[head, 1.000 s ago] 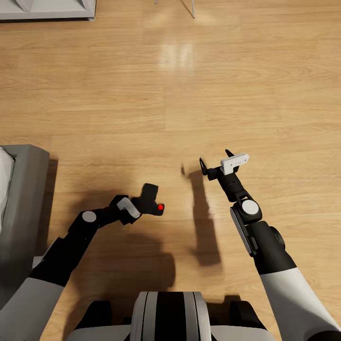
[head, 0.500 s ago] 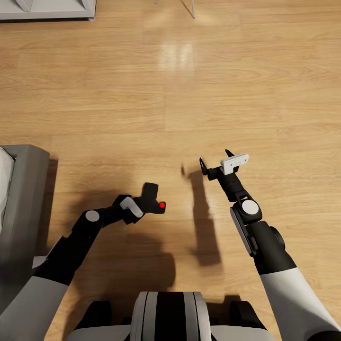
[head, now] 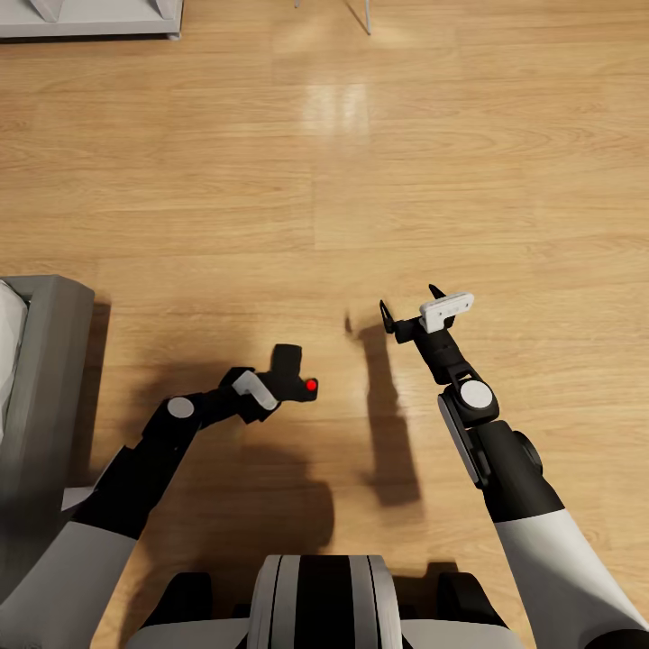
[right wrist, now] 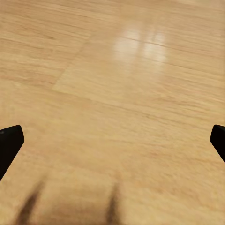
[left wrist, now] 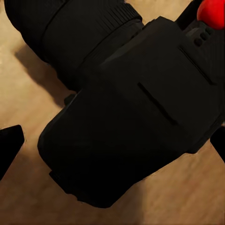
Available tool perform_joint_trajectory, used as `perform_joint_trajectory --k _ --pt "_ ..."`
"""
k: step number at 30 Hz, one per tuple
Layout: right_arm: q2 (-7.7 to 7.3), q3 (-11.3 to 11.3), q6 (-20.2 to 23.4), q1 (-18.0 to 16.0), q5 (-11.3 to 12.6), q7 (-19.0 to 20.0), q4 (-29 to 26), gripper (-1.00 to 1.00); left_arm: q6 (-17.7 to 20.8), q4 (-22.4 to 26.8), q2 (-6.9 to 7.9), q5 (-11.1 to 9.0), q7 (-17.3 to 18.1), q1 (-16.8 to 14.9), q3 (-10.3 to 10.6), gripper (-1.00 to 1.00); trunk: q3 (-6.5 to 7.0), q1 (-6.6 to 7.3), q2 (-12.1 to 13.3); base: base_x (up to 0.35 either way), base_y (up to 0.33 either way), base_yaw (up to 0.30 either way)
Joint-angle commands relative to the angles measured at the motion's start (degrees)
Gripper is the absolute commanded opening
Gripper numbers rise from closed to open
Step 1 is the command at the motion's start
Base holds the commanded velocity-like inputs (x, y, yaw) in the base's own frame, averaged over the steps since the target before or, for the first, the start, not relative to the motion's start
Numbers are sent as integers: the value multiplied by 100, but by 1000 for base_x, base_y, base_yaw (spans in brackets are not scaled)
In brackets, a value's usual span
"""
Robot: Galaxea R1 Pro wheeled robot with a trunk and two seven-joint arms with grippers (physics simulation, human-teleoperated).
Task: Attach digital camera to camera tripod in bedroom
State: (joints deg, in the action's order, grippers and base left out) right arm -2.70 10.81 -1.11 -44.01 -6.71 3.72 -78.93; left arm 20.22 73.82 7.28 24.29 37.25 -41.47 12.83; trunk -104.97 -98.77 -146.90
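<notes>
The digital camera (head: 290, 377) is a chunky black body with a red round button, held above the wood floor left of centre in the head view. My left gripper (head: 270, 389) is shut on it. The left wrist view shows the digital camera (left wrist: 126, 108) close up, lens barrel pointing away, with a black fingertip (left wrist: 9, 143) on either side. Further right, my right gripper (head: 410, 311) hangs open over bare floor with nothing in it; in the right wrist view its fingertips (right wrist: 9, 140) stand wide apart. The camera tripod is out of view.
A grey bed frame (head: 45, 379) runs along the left edge. A white furniture base (head: 90, 22) sits at the top left. A thin grey leg (head: 361, 13) pokes in at the top edge; I cannot tell what it belongs to. Light wood floor (head: 361, 180) lies ahead.
My left arm has shifted slightly forward and to the right, carrying the camera with it. The right arm has stayed still.
</notes>
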Motion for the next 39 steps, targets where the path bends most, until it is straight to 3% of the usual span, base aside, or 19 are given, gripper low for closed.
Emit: perform_joint_trajectory --k 1,23,27,35,39 --pt "-2 0 -12 -2 -59 6 0 100 26 9 -3 32 23 -17 7 100 -3 1 -1 0 0 0" --pt "-2 0 -12 -2 -59 6 0 100 26 -327 -209 99 19 -164 17 100 -3 1 -1 0 0 0" --pt "-2 0 -12 -2 -59 6 0 100 24 -358 -264 476 19 -166 18 100 -3 1 -1 0 0 0" --pt "-2 0 -12 -2 -59 6 0 100 -73 -552 -512 1707 19 -168 12 100 -3 1 -1 0 0 0" --pt "-2 0 -12 -2 -59 6 0 100 -179 -608 -589 1997 19 -168 10 100 -3 1 -1 0 0 0"
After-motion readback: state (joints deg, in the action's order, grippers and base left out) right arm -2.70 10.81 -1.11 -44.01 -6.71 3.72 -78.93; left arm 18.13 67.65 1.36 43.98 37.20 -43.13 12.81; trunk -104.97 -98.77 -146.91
